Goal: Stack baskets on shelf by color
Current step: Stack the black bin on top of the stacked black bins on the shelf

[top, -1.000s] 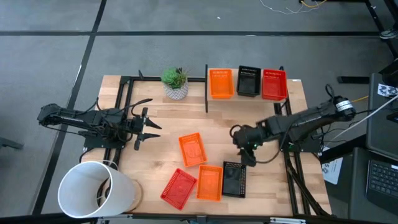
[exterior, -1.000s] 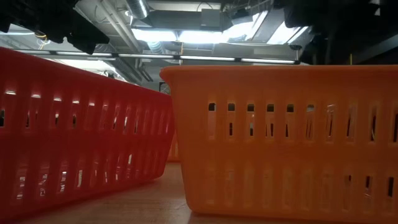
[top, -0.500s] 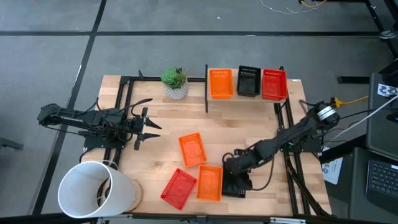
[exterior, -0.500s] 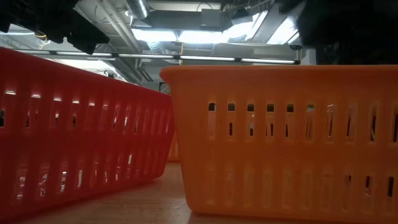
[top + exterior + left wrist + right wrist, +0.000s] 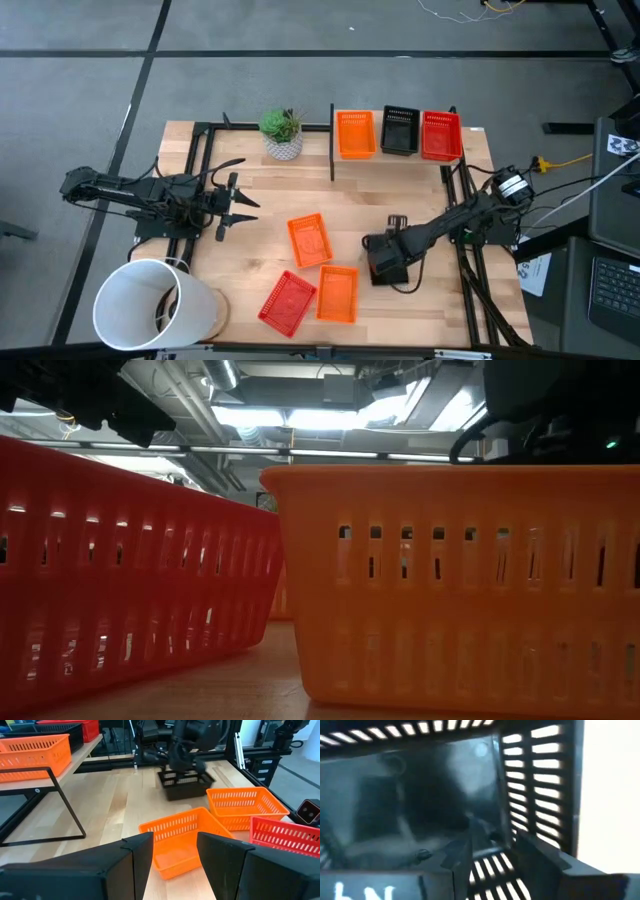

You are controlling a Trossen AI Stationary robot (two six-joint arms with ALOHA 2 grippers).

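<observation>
The shelf (image 5: 476, 140) at the table's far edge carries an orange basket (image 5: 356, 133), a black basket (image 5: 400, 130) and a red basket (image 5: 441, 135). Two orange baskets (image 5: 309, 240) (image 5: 337, 293) and a red basket (image 5: 288, 302) rest on their floors on the table. My right gripper (image 5: 380, 252) is part open in a second black basket (image 5: 187, 790), right of the orange ones. My left gripper (image 5: 240, 205) waits open at the table's left side, touching nothing. My right gripper has its two fingers inside the black basket, not closed on it. It comes from above, pointing down into the basket. In the left wrist view the basket is below the gripper and seems to rest on the table.
A big white bucket (image 5: 150, 305) lies at the near left corner and a white plant pot (image 5: 283, 138) stands left of the shelf. Black frame rails (image 5: 195, 170) run along the table's left and right sides. Bare wood lies between the shelf and the loose baskets.
My right gripper has swung from the table's middle down toward the near edge onto the black basket beside the orange one and reached into it. It has then slid the basket toward the far edge, away from the orange basket. The left arm has kept still.
</observation>
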